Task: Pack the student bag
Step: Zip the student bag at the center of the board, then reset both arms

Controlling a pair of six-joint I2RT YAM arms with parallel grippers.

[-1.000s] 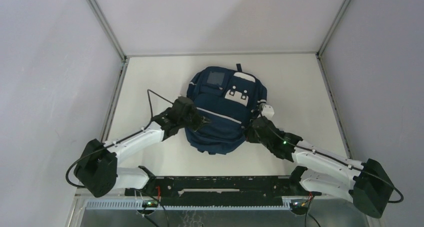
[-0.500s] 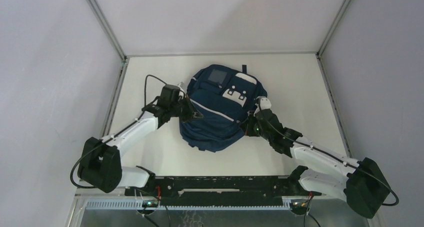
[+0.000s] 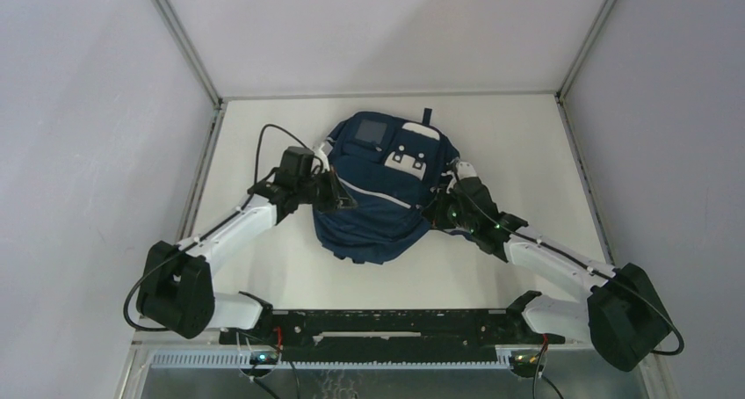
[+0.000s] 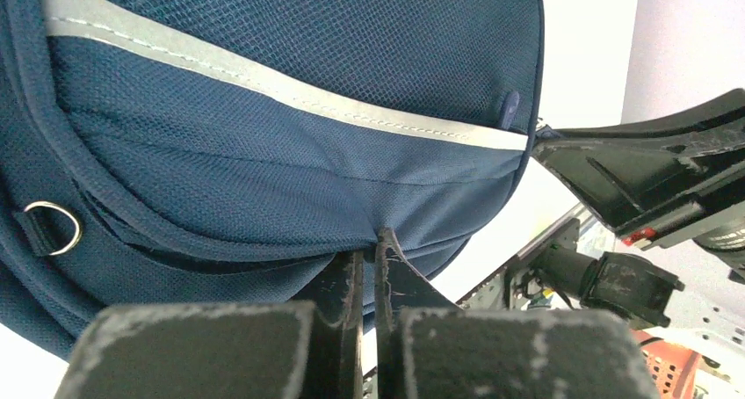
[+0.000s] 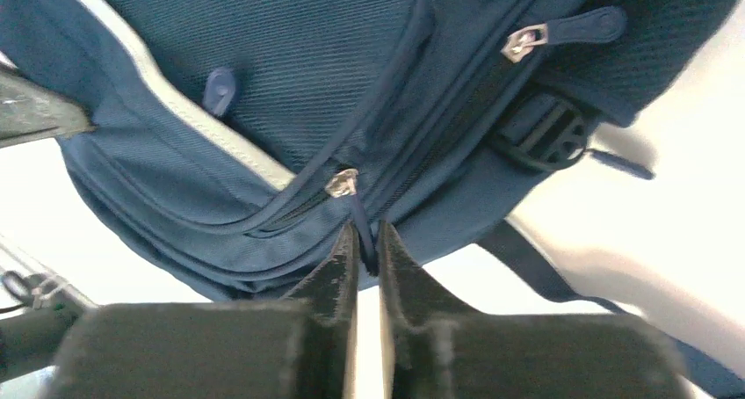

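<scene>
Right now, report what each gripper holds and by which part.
Left gripper pinches a fabric fold on the backpack below its pale stripe; right gripper pinches a zipper pull cord.

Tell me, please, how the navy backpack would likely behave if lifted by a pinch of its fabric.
Probably floppy: the backpack puckers where the left tool pinches it. Likely to sag between grips, since it looks slumped and creased. Its coarse weave probably resists slipping.
</scene>
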